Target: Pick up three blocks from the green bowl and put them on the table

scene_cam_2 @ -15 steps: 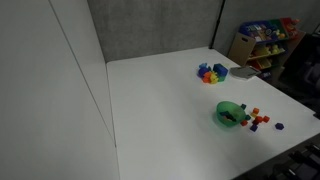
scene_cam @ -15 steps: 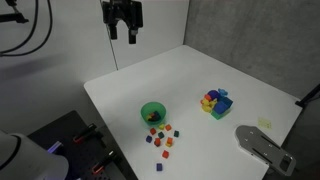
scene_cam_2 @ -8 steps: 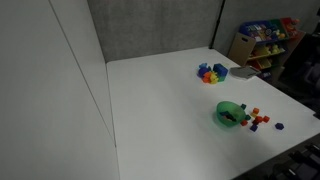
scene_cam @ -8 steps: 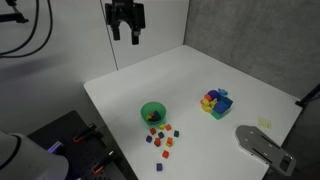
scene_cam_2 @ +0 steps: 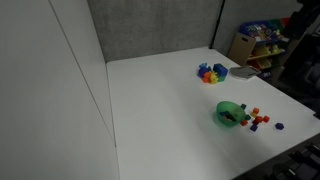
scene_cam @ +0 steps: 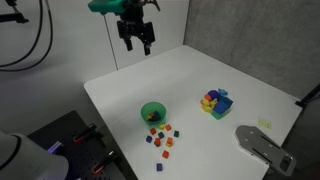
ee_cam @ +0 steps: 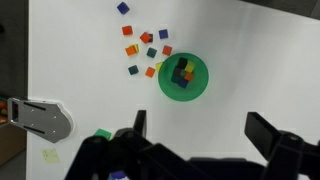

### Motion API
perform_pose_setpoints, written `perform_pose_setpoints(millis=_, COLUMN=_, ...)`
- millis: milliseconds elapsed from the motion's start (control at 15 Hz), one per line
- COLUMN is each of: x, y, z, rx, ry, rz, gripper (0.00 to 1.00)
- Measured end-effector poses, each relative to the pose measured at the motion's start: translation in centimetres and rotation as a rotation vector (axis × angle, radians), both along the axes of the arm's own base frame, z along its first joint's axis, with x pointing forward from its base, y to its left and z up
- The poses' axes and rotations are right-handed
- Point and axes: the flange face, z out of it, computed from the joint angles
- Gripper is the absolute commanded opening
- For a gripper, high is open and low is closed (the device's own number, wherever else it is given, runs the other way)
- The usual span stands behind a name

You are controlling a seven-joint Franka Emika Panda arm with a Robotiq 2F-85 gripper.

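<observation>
Hovering high above the table (scene_cam: 120, 85), up and well back from the green bowl (scene_cam: 153, 113), your gripper (scene_cam: 137, 40) holds nothing. In the wrist view its jaws stand wide apart. Judgement: that height lets the wrist camera take in the whole bowl, and the spread jaws suit a straight descent.

Bowl: sits toward the table's near edge. A few blocks (ee_cam: 183, 70) lie inside, bunched at the centre and touching one another; exact count unclear. You will likely need to straddle one at the clump's edge, or a neighbour gets dragged along.

Just beside the bowl, on its near side: loose cubes (scene_cam: 160, 137) scattered flat on the table. Whether any count toward your three, I cannot tell. Set down on bare table away from them, so nothing gets knocked.

Right of the bowl, well apart: the colourful block cluster (scene_cam: 215, 102). Not part of this job.

Farther right of the bowl, near the table's corner: a grey plate (scene_cam: 262, 147), off the working path.
</observation>
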Motion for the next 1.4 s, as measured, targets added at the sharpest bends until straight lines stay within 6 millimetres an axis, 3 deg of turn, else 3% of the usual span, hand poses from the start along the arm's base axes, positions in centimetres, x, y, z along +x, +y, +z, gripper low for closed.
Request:
perform_pose_setpoints(millis=667, x=1.3, y=0.2, z=-13.4, rx=0.038, ry=-0.065, rz=0.074, gripper=1.0)
perform_pose_setpoints(millis=1400, x=3.5, y=-0.7, z=-29.1, rx=0.071, ry=0.016, rz=0.115, gripper=1.0)
